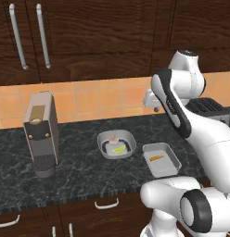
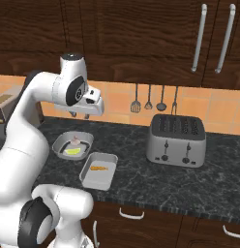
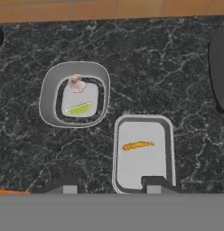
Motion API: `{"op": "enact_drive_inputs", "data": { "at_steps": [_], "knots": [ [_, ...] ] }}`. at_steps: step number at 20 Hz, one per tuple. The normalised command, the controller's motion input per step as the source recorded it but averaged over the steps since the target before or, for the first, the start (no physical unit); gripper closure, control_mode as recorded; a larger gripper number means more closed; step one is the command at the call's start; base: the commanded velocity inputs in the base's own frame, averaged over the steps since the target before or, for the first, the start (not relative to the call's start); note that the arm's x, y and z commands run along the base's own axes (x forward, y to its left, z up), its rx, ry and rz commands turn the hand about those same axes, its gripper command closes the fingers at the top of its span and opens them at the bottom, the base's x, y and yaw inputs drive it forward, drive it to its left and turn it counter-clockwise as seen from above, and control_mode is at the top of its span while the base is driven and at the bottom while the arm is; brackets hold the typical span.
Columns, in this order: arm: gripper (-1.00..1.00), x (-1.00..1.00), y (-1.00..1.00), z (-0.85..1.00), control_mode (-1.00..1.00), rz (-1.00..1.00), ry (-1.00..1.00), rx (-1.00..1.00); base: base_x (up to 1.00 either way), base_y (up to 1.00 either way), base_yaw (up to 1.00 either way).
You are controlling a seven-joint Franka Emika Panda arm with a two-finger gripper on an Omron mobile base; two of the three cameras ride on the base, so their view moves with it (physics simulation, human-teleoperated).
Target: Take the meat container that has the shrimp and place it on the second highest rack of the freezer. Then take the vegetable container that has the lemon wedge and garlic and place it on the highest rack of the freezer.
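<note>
1. nearest you, the meat container (image 3: pixel 144 153) sits by the front edge of the black counter (image 3: pixel 186 67). it is one rectangular grey tray, with its long axis running from front to back.
2. one shrimp (image 3: pixel 137 145) lies in it, thin and orange, lengthwise across the tray's short side.
3. the gripper (image 3: pixel 109 186) hangs above the counter, and its two finger tips stand apart with nothing between them. one tip overlaps the tray's near rim in the hand view, so you cannot tell whether it touches.
4. just behind and to the left is the vegetable container (image 3: pixel 74 94), one rounded tray. it holds one lemon wedge (image 3: pixel 79 108), tips pointing sideways, and one garlic (image 3: pixel 76 83) bulb behind it.
5. farther off, count one coffee machine (image 1: pixel 41 134) at the left and one toaster (image 2: pixel 176 139) at the right. four utensils (image 2: pixel 148 100) hang on the tiled wall, too small to name.
</note>
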Motion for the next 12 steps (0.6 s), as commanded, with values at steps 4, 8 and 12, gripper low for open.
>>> {"op": "enact_drive_inputs", "data": {
  "at_steps": [4, 8, 12],
  "knots": [
    [-1.0, -0.17, -0.01, 0.0, -1.0, -0.04, 0.02, 0.0, 0.0, 0.0, 0.0],
    [-1.0, -1.0, -0.37, -0.21, -1.0, -0.26, 0.03, 0.03, 0.0, 0.0, 0.0],
    [-1.0, -0.97, -0.35, -0.39, -1.0, -0.42, 0.0, 0.03, 0.0, 0.0, 0.0]
  ]
}}
